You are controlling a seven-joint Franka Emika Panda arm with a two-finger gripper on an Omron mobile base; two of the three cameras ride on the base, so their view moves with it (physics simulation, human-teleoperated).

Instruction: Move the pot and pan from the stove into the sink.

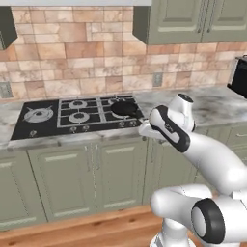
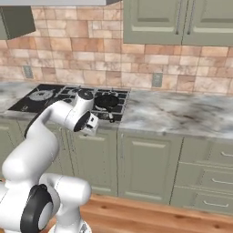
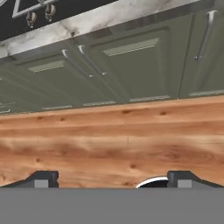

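The black stove is set into the marble counter. The black pan rests on its right-hand burner, and in the right base view the pan points its handle toward the counter's front edge. My gripper hangs in front of the counter edge, just right of the stove and below the pan's level. It faces down at the wooden floor and cabinet doors. Its fingertips stand wide apart with nothing between them, so it is open. The hand is also seen from the right. The pot and the sink are out of view.
Green base cabinets run under the counter, and wall cabinets hang above it. Marble counter stretches right of the stove. A dark appliance stands at the far right, and a range hood hangs at the upper left.
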